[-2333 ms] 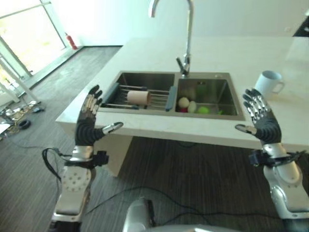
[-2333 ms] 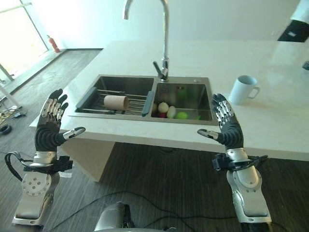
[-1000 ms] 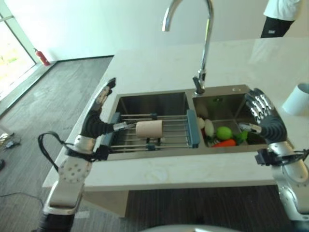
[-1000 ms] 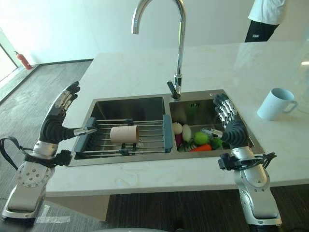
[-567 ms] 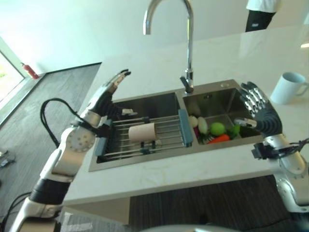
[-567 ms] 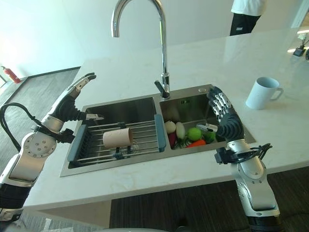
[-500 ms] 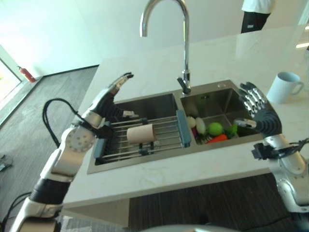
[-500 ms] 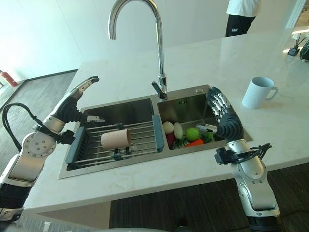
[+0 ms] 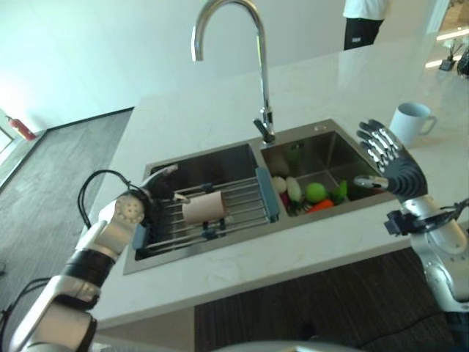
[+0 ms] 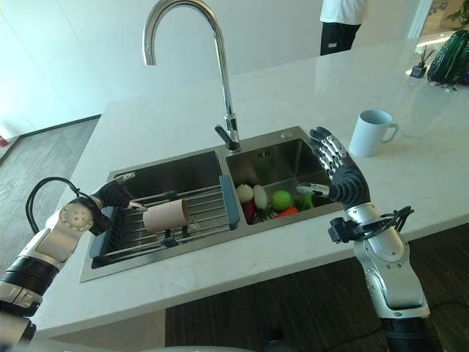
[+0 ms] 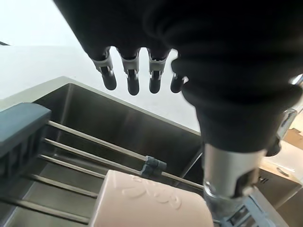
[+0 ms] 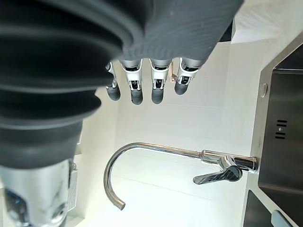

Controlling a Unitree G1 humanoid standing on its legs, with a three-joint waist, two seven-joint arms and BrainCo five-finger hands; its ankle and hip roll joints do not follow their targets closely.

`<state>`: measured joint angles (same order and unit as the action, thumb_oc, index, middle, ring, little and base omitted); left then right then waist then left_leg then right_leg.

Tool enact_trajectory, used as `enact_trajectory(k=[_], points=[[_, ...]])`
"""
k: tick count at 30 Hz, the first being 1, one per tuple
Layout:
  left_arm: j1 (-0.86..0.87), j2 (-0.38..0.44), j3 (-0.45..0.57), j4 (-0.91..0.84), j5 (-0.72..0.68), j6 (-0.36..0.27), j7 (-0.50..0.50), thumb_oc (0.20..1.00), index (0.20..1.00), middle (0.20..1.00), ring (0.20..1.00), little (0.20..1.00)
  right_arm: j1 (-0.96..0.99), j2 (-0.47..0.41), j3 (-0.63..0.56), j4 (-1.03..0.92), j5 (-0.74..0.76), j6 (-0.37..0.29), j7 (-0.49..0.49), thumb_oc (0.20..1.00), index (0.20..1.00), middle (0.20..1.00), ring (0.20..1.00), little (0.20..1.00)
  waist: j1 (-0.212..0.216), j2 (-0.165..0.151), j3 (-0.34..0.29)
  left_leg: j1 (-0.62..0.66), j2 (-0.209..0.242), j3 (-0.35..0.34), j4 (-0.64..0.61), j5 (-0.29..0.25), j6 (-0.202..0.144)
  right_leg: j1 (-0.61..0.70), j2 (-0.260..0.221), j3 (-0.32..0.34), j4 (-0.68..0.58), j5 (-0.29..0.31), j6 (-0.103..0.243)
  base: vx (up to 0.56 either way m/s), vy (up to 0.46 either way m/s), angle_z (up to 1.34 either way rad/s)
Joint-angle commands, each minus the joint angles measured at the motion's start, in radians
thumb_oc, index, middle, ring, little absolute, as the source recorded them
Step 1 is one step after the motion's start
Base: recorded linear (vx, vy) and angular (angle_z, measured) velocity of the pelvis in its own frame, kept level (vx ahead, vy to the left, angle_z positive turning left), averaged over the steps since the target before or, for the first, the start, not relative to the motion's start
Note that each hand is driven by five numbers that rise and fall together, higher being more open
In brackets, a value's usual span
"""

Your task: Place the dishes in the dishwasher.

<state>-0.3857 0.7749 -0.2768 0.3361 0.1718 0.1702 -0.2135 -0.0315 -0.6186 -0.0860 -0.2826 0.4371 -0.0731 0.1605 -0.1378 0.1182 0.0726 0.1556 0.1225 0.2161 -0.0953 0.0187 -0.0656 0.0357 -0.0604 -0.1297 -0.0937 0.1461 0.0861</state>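
While my left hand [image 10: 111, 195] hangs low over the left basin of the sink [image 10: 183, 167] with fingers straight and nothing in them, the pink cup [image 10: 166, 216] lies on its side on the drying rack [image 10: 205, 207] just beside that hand, toward the faucet [image 10: 192, 51]. To take it well, I judge I should come at its closed end, wrap fingers round the barrel with the thumb opposite, and lift straight up so it does not roll along the rails. My right hand [image 10: 338, 176] hovers spread and empty beside the front right corner of the basin right of the faucet, to the right of the green fruit [image 10: 282, 200] and other produce there. Across the pale marble counter [image 10: 293, 88], a white mug [image 10: 368, 133] stands well right of the faucet, also to be collected. Beyond the faucet a person [image 10: 341, 22] stands at the far edge, and grey wood floor [image 10: 37, 150] runs off to the left. I can see no dishwasher from here.
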Motion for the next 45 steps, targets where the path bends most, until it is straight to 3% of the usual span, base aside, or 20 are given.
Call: enact_trajectory(k=[1,9,17,27,45], points=[[-0.113,0.038,-0.011,0.055,0.099,0.004,0.002,1.000,1.000,1.000,1.000,1.000,-0.074,0.007,0.003,-0.009,0.044,-0.040,0.015,1.000,1.000,1.000,1.000,1.000,-0.011,-0.057,-0.018,0.016,0.028,-0.028,0.008,-0.056,-0.034,0.109,-0.072,0.001,0.006,-0.157,0.082,0.01,0.012,-0.09],[-0.126,-0.001,-0.060,0.107,0.193,0.011,-0.028,1.000,1.000,1.000,1.000,1.000,-0.076,0.018,0.013,0.008,0.031,-0.054,0.018,1.000,1.000,1.000,1.000,1.000,-0.019,-0.070,-0.023,0.026,0.027,-0.010,0.008,-0.064,-0.028,0.111,-0.072,0.010,0.006,-0.155,0.088,0.01,-0.005,-0.05],[-0.114,-0.003,-0.071,0.104,0.272,-0.026,-0.045,1.000,1.000,1.000,1.000,1.000,-0.066,0.022,0.004,0.007,0.039,-0.059,0.031,1.000,1.000,1.000,1.000,1.000,-0.023,-0.079,-0.022,0.029,0.029,-0.003,0.008,-0.067,-0.025,0.109,-0.070,0.020,0.006,-0.153,0.088,0.00,0.000,0.00],[-0.098,0.000,-0.081,0.125,0.345,-0.039,-0.050,1.000,1.000,1.000,1.000,1.000,-0.061,0.017,0.008,-0.001,0.042,-0.033,0.058,1.000,1.000,1.000,1.000,1.000,-0.025,-0.087,-0.024,0.031,0.032,0.003,0.008,-0.069,-0.025,0.107,-0.070,0.021,0.006,-0.152,0.089,0.01,-0.003,-0.01],[-0.077,-0.051,-0.083,0.237,0.412,-0.005,-0.069,1.000,1.000,1.000,1.000,1.000,-0.031,0.018,-0.018,-0.025,0.028,-0.007,0.083,1.000,1.000,1.000,1.000,1.000,-0.063,-0.085,-0.024,0.041,0.033,0.033,0.008,-0.074,-0.019,0.094,-0.063,0.057,0.006,-0.145,0.091,0.01,-0.004,-0.06]])
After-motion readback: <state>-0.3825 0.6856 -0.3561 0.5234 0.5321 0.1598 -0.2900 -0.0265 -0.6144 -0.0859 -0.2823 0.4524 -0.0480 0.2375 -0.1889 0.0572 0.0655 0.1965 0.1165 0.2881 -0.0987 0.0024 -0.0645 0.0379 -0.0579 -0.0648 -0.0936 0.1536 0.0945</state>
